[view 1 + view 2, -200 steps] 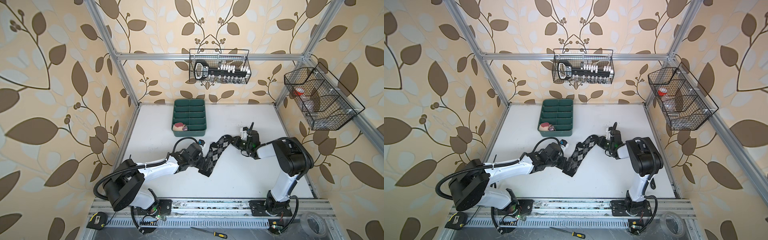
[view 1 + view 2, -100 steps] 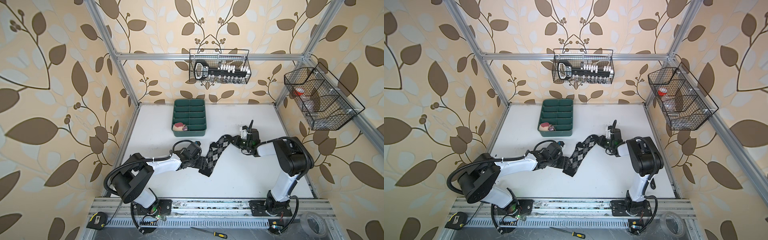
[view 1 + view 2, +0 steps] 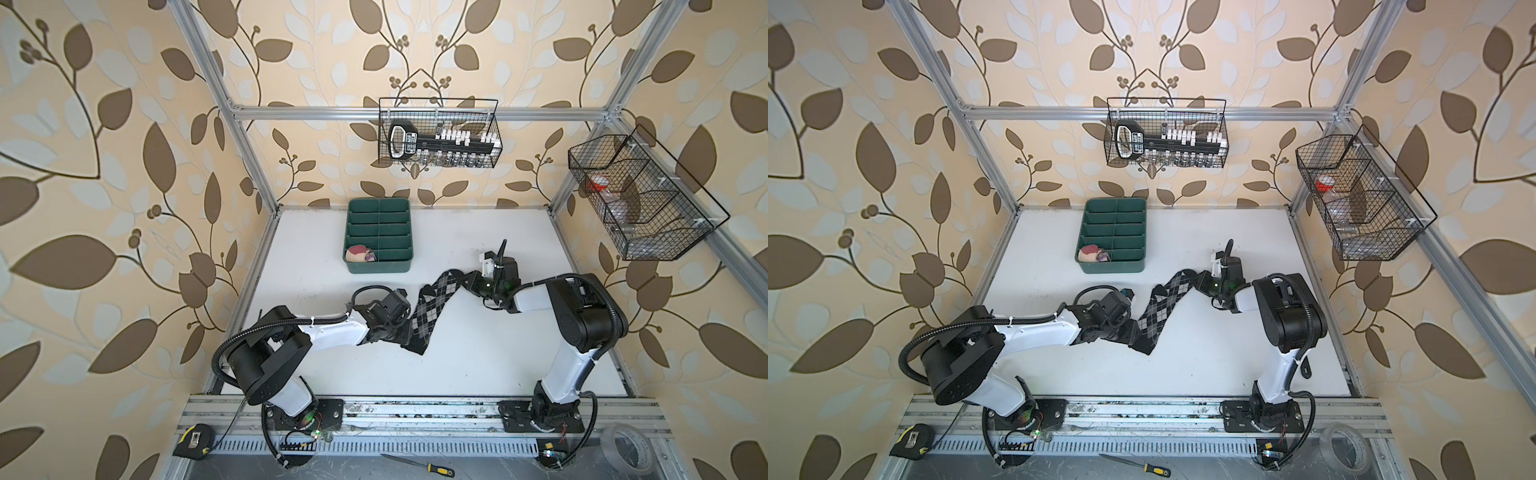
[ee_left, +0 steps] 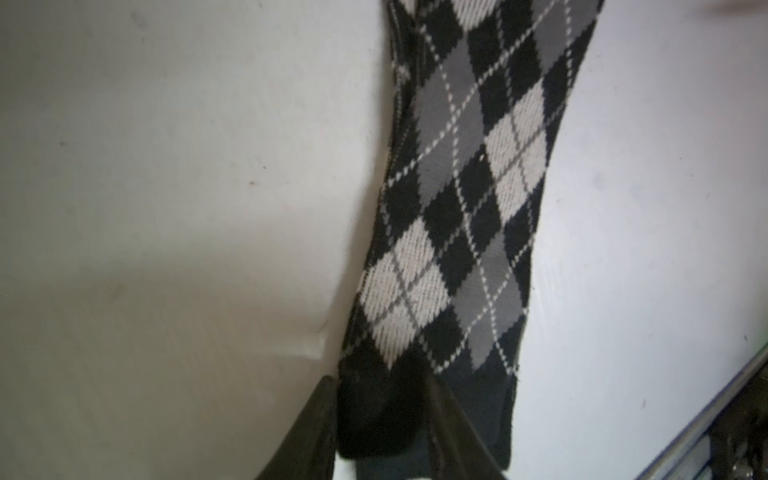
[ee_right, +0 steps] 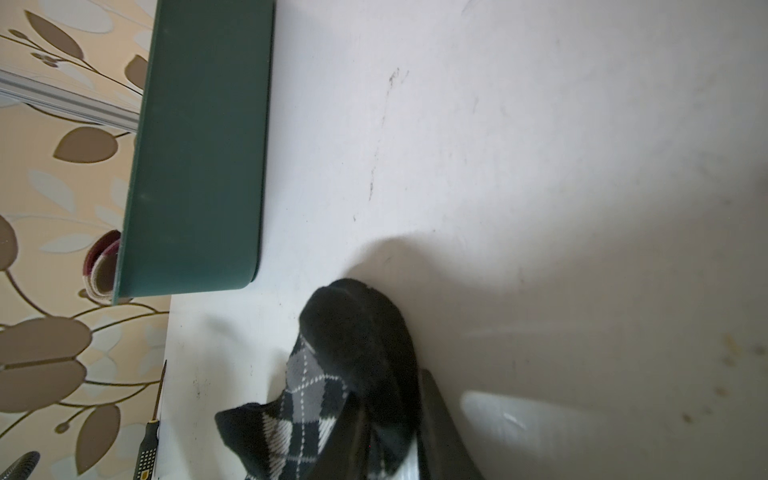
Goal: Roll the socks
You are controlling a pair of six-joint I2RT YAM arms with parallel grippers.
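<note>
The long checked sock [image 3: 432, 307] is lying stretched across the white worktop [image 3: 478, 365]. The left jaws are closing around its black cuff, still partly open (some cuff is sticking out beside them). The right jaws are squeezing it near the black toe. The beige sock [image 3: 359, 253] is sitting rolled up in the green tray [image 3: 376, 266].

Bright, even light; soft shadows; argyle sock [image 4: 457, 208] blurs near wrist lenses.
</note>
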